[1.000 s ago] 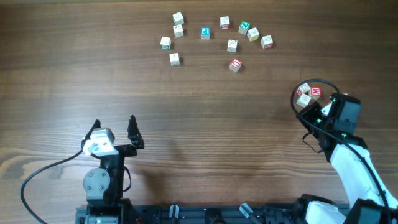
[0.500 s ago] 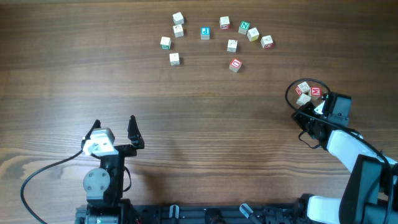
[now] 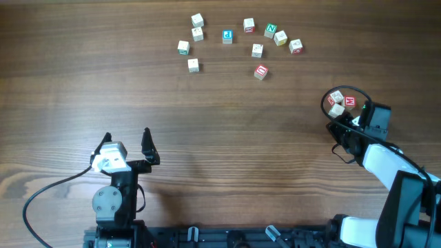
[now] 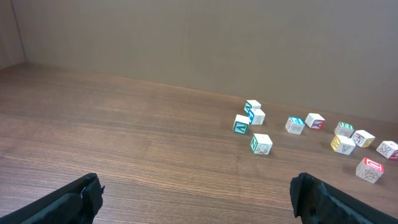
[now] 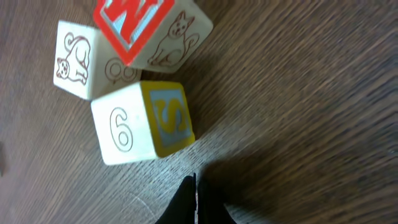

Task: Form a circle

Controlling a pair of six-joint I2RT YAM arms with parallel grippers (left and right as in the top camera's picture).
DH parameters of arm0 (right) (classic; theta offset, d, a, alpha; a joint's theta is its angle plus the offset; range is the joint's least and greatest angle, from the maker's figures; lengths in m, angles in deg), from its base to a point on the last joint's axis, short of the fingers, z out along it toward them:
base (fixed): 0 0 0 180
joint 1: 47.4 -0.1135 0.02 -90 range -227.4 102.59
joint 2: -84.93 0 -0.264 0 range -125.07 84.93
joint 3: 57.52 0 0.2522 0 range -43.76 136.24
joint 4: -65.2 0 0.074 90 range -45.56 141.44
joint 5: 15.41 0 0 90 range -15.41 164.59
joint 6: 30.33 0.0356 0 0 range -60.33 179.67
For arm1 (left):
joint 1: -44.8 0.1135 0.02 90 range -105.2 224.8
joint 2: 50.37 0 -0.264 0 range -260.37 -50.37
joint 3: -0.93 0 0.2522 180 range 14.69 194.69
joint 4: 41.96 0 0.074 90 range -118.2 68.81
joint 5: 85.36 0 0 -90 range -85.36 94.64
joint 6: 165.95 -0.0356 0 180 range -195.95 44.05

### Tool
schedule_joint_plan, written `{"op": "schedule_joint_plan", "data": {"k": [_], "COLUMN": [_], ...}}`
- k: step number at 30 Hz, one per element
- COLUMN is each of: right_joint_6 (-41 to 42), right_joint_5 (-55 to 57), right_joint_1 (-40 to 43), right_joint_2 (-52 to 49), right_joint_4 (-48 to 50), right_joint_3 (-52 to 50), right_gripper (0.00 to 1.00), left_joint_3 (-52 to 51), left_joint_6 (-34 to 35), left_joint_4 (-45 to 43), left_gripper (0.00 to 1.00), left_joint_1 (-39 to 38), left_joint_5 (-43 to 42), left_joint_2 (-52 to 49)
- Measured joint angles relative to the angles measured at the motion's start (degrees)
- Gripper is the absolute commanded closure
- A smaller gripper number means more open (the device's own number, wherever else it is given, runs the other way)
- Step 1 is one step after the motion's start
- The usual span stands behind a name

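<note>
Right jaws together beside three blocks, left jaws apart — loose block arc runs left-right

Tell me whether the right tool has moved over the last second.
Yes. In the overhead view the right tool has edged left, closer to the three-block cluster on the table.

Wooden table and plain backing panel

The table is seen to be covered in dark brown wood grain running across the overhead view; at its far edge, in the left wrist view, a flat brownish panel is stood upright.
</note>
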Motion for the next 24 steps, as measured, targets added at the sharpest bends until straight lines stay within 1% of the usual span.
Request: {"op": "schedule_joint_plan", "data": {"k": [6,11,14,17,20,21,22,24], "right_joint_6": [0.07,1.25,3.39,6.64,11.98,12.50,15.85,19.54], "right_joint_5": [0.28,0.44,0.44,0.46,0.66,0.68,0.66,0.66], "right_joint_1": [0.09,0.22,0.22,0.22,0.22,0.22,0.22,0.22], "right_joint_2": [1.16,7.13,10.49,11.78,11.87,11.87,11.87,11.87], "right_joint_4": [-1.70,-5.20,-5.81,-6.56,-10.45,-10.69,-11.21,-12.07], "right_joint_3": [-0.02,-0.02,-0.02,-0.02,-0.02,-0.02,-0.02,-0.02], "right_gripper": [0.95,0.95,0.96,0.95,0.95,0.95,0.95,0.95], "left_joint_3": [0.00,0.00,0.00,0.00,0.00,0.00,0.00,0.00], "left_joint_6": [0.00,0.00,0.00,0.00,0.00,0.00,0.00,0.00], "left_joint_4": [0.00,0.00,0.00,0.00,0.00,0.00,0.00,0.00], "left_gripper": [0.00,0.00,0.00,0.00,0.00,0.00,0.00,0.00], "left_joint_1": [0.00,0.00,0.00,0.00,0.00,0.00,0.00,0.00], "left_joint_5": [0.00,0.00,0.00,0.00,0.00,0.00,0.00,0.00], "left_joint_2": [0.00,0.00,0.00,0.00,0.00,0.00,0.00,0.00]}}
